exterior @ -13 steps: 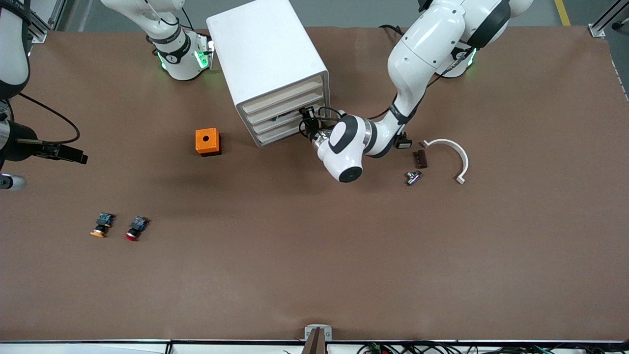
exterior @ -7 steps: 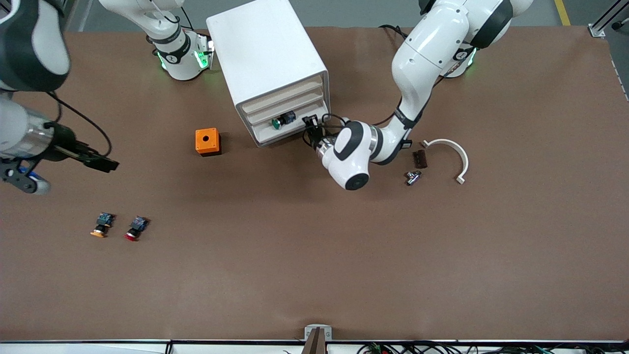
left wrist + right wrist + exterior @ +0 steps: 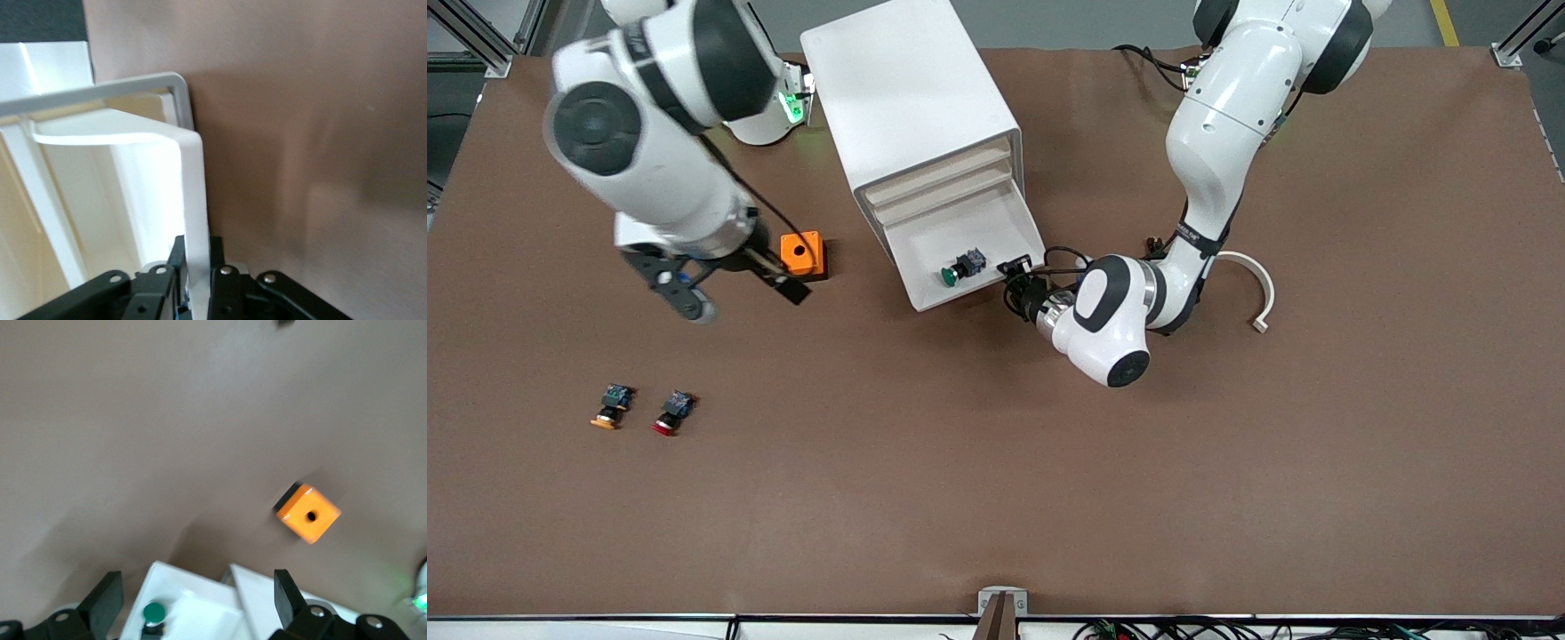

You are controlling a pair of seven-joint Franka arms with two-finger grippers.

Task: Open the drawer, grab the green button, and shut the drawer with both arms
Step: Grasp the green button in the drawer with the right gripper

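The drawer (image 3: 969, 258) is showing smooth white plastic, the arms (image 3: 1218, 142) are gleaming glossy white over the matt brown table (image 3: 1049, 489), and the orange cube (image 3: 801, 253) beside the drawer is looking smooth plastic.

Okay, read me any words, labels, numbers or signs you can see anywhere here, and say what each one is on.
None can be read.
White cabinet, open drawer, green button: no print shows.
Orange cube: no print, only a hole.
Right arm's base: if there is a mark, it is too small to read.
Left pincer, shut on the drawer front: no label shows.
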